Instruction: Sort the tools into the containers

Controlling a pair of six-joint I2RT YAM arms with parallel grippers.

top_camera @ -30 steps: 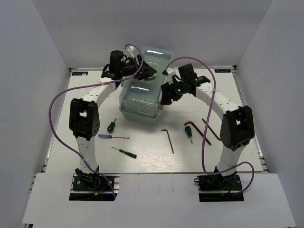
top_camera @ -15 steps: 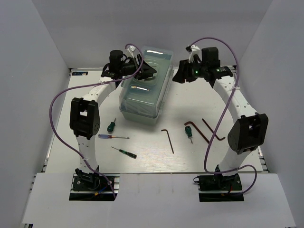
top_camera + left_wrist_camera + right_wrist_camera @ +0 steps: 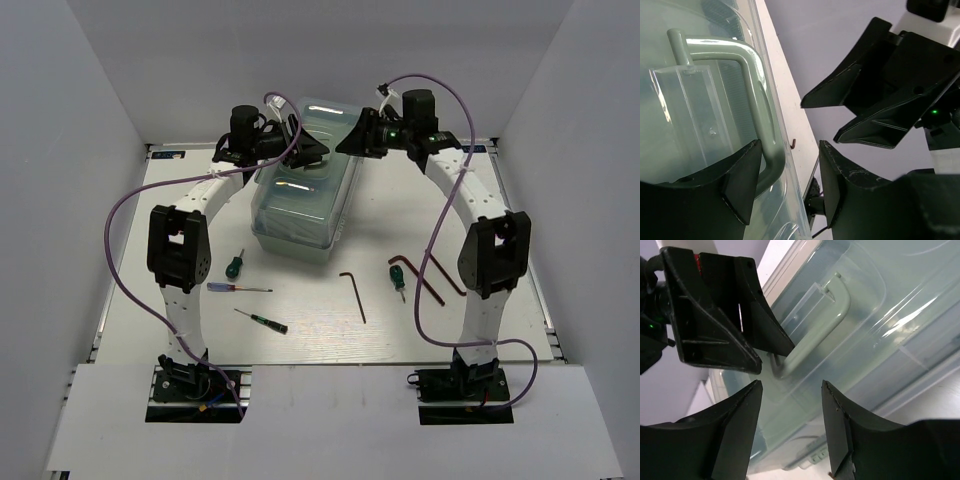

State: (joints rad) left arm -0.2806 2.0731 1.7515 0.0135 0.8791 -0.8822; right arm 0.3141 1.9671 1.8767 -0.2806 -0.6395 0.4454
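The pale green toolbox [image 3: 300,195] stands shut at the back middle of the table, its handle [image 3: 759,95] lying flat on the translucent lid. My left gripper [image 3: 318,150] is open over the lid's middle; in the left wrist view [image 3: 789,185] the handle's bend lies between the jaws. My right gripper [image 3: 345,142] is open and empty just right of it, facing it over the lid [image 3: 790,425]. The tools lie on the table in front: a stubby green screwdriver [image 3: 234,265], a blue-purple one [image 3: 238,288], a dark one [image 3: 262,320], a green one [image 3: 397,277], and hex keys [image 3: 352,292] [image 3: 445,272].
The two grippers are close together above the toolbox lid; the left gripper shows in the right wrist view [image 3: 720,315] and the right gripper in the left wrist view [image 3: 880,95]. White walls enclose the table on three sides. Purple cables loop off both arms.
My right arm has swung from the toolbox's right side up and back to the middle of the lid, close to my left gripper. The left arm and the tools have not moved.
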